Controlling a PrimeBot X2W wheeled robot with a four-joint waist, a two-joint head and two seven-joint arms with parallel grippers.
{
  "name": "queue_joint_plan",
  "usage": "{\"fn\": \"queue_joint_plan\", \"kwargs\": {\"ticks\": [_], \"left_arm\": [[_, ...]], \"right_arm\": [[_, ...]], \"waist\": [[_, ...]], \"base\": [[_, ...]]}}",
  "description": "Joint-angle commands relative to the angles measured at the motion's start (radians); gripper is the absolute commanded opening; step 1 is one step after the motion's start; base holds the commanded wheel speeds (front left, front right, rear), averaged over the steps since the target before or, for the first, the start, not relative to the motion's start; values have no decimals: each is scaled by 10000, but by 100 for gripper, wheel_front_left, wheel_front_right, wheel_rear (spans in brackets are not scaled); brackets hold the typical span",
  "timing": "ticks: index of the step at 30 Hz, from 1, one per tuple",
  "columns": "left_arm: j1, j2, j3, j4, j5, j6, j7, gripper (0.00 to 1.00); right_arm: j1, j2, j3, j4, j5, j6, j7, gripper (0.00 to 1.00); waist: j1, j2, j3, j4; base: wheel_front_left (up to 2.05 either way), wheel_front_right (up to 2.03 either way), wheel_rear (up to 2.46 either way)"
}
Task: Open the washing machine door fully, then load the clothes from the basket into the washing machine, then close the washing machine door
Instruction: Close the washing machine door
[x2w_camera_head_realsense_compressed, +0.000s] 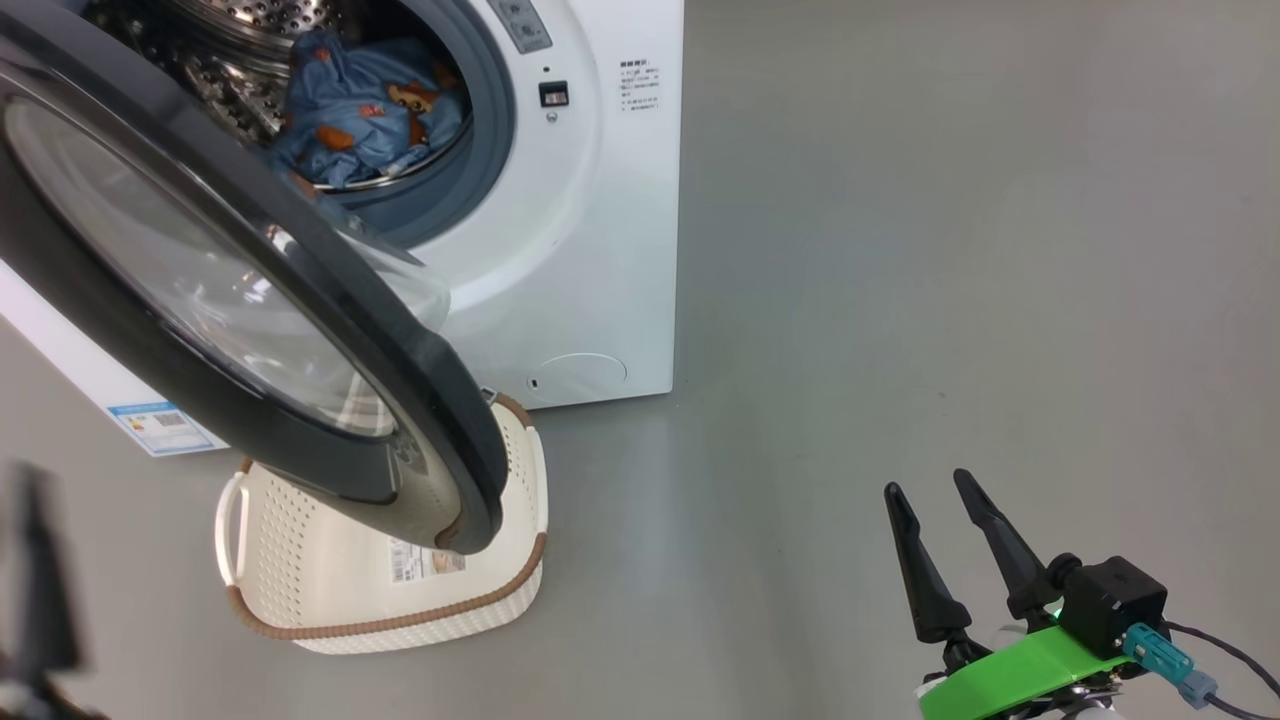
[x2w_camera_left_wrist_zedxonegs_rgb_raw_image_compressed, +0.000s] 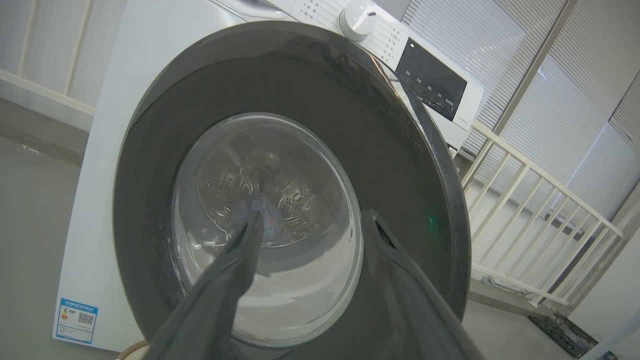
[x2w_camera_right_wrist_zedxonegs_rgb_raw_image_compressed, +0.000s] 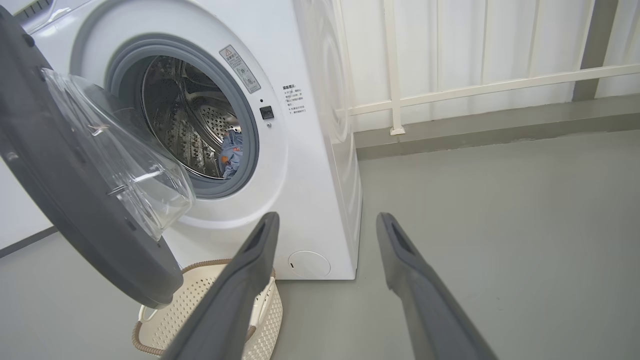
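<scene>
The washing machine (x2w_camera_head_realsense_compressed: 600, 250) stands with its door (x2w_camera_head_realsense_compressed: 130, 330) half open, black rim and glass bowl swung out over the basket (x2w_camera_head_realsense_compressed: 330, 590). The light blue printed clothes (x2w_camera_head_realsense_compressed: 365, 110) lie inside the steel drum. Only a paper label shows on the cream basket's floor. In the left wrist view my left gripper (x2w_camera_left_wrist_zedxonegs_rgb_raw_image_compressed: 314, 220) is open just outside the door (x2w_camera_left_wrist_zedxonegs_rgb_raw_image_compressed: 400, 150), pointing at its glass, and the clothes (x2w_camera_left_wrist_zedxonegs_rgb_raw_image_compressed: 260, 212) show dimly through it. My right gripper (x2w_camera_head_realsense_compressed: 926, 483) is open and empty, low on the right and well clear of the machine (x2w_camera_right_wrist_zedxonegs_rgb_raw_image_compressed: 310, 150), door (x2w_camera_right_wrist_zedxonegs_rgb_raw_image_compressed: 75, 210) and basket (x2w_camera_right_wrist_zedxonegs_rgb_raw_image_compressed: 210, 305).
Bare grey floor (x2w_camera_head_realsense_compressed: 950, 250) spreads to the right of the machine. A white railing (x2w_camera_right_wrist_zedxonegs_rgb_raw_image_compressed: 475, 87) and a pale wall run behind it. The door's lower edge overhangs the basket's far side. The left gripper's blurred finger (x2w_camera_head_realsense_compressed: 40, 580) shows at the head view's lower left edge.
</scene>
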Motion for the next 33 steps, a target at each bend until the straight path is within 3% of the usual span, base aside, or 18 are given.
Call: {"fn": "queue_joint_plan", "kwargs": {"ticks": [1,15,22,33], "left_arm": [[60,807,-271,241,798,-67,-449,100],[149,209,-226,969,5069,-67,-554,100],[372,-36,-28,1595,6347,-67,-554,100],[476,-570,145,2768,7052,-67,-555,100]], "right_arm": [[-170,7,282,-193,135,62,-48,100],[-142,7,252,-237,103,62,-48,100],[-131,7,257,-260,74,62,-48,100],[-97,7,258,-237,-10,62,-48,100]], "waist": [[0,0,-50,13],[0,0,-52,50],[0,0,-41,24],[0,0,-158,-7]], "base": [[0,0,0],[0,0,0],[0,0,0],[0,0,0]]}}
